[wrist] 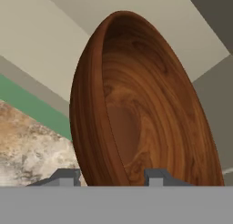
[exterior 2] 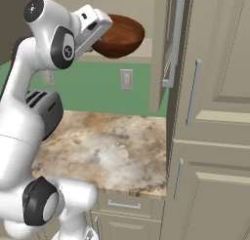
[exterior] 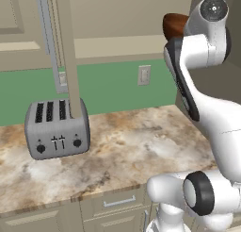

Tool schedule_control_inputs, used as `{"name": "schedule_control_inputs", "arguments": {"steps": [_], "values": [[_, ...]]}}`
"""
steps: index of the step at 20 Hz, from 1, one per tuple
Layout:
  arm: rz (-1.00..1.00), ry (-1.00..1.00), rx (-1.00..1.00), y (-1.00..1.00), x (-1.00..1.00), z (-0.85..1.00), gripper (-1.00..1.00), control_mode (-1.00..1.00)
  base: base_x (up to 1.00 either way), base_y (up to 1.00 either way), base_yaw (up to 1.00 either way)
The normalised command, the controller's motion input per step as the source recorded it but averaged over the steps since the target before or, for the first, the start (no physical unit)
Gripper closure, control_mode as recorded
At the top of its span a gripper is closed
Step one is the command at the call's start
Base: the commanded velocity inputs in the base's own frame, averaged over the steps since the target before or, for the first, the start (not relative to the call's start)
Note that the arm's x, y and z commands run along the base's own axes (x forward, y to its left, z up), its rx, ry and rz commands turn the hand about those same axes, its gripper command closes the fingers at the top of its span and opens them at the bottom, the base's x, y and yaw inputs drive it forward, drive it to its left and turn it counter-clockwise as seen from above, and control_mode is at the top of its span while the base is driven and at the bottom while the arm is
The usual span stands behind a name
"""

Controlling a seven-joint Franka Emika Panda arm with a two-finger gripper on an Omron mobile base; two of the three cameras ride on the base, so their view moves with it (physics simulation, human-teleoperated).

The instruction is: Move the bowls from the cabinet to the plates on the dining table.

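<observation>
Left base view: reddish-brown bowl (exterior: 175,24) up high at the hand, mostly hidden behind the white wrist, well above the stone worktop (exterior: 127,141) and toaster (exterior: 57,128) — carried, not on any plate. Right base view: bowl (exterior 2: 119,36) projecting from the gripper (exterior 2: 95,34) toward the open cabinet door (exterior 2: 163,49), rim roughly level, hanging clear over the worktop. Hand view: gripper (wrist: 112,177) pinching the bowl's (wrist: 136,109) wall — one fingertip (wrist: 68,176) outside, one inside — bowl straight ahead of the hand.

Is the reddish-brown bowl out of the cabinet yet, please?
Out: the reddish-brown bowl hangs in the tool, its rim between the fingers, over the worktop.
</observation>
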Motion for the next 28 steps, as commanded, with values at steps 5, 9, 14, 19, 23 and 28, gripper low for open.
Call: {"name": "schedule_control_inputs", "arguments": {"steps": [5, 9, 14, 19, 23, 28], "values": [[0.01, -0.01, -0.04, 0.44, -0.99, 0.02, 1.0, -1.0, 0.0, 0.0, 0.0], [0.02, 0.0, 0.0, 0.3, -0.86, 0.17, 1.0, -1.0, 0.0, 0.0, 0.0], [0.01, 0.0, 0.0, 0.21, -0.95, 0.21, 1.0, -1.0, 0.0, 0.0, 0.0], [0.04, 0.01, 0.0, 0.22, -1.0, 0.19, 1.0, -1.0, 0.0, 0.0, 0.0], [0.1, 0.1, 0.0, 0.24, -0.92, 0.22, 1.0, -1.0, 0.0, 0.0, 0.0], [0.12, 0.12, 0.0, 0.04, -0.82, 0.03, 1.0, -1.0, 0.0, 0.0, 0.0]]}}
